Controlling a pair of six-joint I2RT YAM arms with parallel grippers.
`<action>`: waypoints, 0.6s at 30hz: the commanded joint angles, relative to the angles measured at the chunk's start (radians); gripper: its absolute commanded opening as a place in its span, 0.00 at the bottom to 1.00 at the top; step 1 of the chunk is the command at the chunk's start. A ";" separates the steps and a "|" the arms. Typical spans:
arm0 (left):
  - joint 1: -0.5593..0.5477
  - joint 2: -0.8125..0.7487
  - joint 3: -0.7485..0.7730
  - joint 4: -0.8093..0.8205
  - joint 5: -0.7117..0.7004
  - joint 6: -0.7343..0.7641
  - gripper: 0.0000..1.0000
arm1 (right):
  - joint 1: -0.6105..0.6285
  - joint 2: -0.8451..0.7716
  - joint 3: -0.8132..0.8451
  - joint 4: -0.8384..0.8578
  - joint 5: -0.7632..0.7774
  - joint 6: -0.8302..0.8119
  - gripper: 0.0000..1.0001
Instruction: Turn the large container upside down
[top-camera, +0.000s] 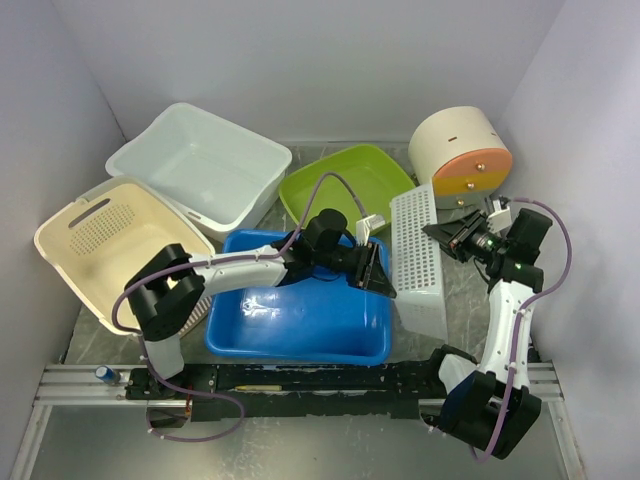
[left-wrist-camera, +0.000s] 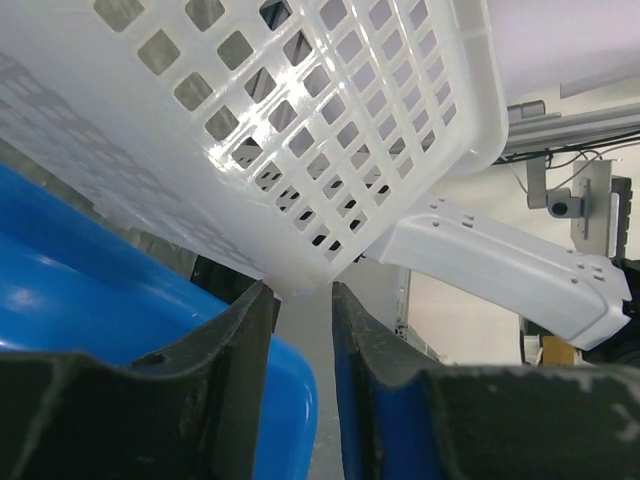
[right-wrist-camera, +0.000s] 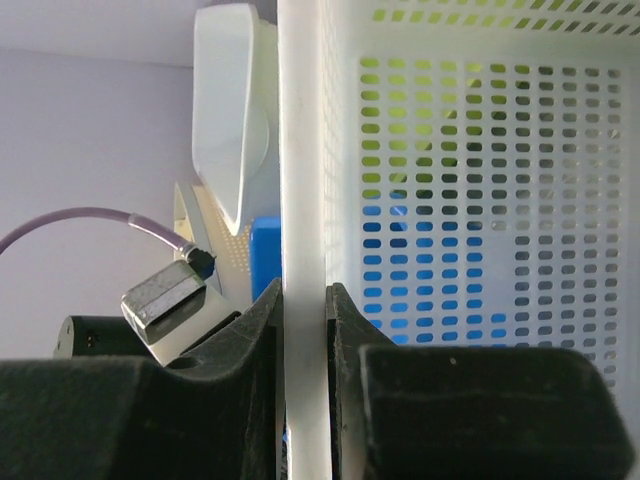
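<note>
Top external: white perforated basket (top-camera: 418, 262) is held on its side above the table (top-camera: 462, 295), between the blue tub (top-camera: 300, 325) and the right arm, so I'd call it about half-turned. Right gripper (right-wrist-camera: 305, 295) is clamped on its rim. Left gripper (left-wrist-camera: 302, 295) is at a corner of the base with the jaws narrow; can't tell if they pinch. Step in hand: the flip. Next you'd confirm the left grip, then roll the 2 wrists together, opening down, clear of the tub wall.

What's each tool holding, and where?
Right tool: white perforated basket, clamped on its rim. Left tool is at a corner of the base; grip unclear.
</note>
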 joint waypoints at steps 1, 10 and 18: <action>-0.015 0.013 0.118 0.136 0.034 -0.044 0.39 | -0.019 0.008 0.031 -0.126 0.080 -0.012 0.17; -0.030 0.096 0.244 0.167 0.058 -0.087 0.42 | -0.050 -0.003 -0.014 -0.111 0.114 0.038 0.39; -0.030 0.143 0.376 0.090 0.034 -0.048 0.44 | -0.104 -0.024 -0.036 -0.180 0.210 0.043 0.48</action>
